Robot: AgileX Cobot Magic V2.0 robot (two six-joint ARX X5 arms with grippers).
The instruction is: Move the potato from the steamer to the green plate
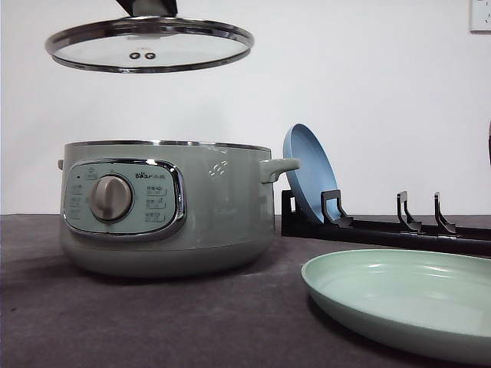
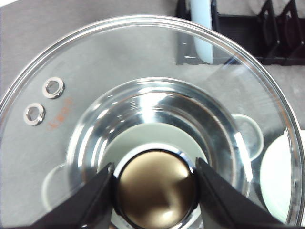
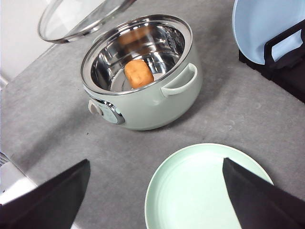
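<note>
Your potato (image 3: 138, 73) sat on the bottom of the steamer (image 3: 143, 102), near the middle of the shiny inner pot and clear of its walls. The lid (image 1: 149, 44) was up above the pot, with the left end effector (image 2: 155, 188) closed on its knob (image 2: 156, 188), so the opening was not yet free from above.

Your right end effector (image 3: 152, 191) was spread wide and empty, over the desk (image 3: 62, 119) and the near edge of the green plate (image 3: 190, 191), well apart from the pot.

You could judge the potato firm and fairly light, its matte skin giving decent friction. If it was cooked, it might be softer, so a hard squeeze could dent or split it. Its lumpy oval form suggested gripping across the short width, at mid-height, fingers coming straight down inside the rim. It was round enough to roll on polished steel if nudged off-centre. The blue plate (image 3: 262, 28) in the rack (image 1: 383, 226) was not your target.
</note>
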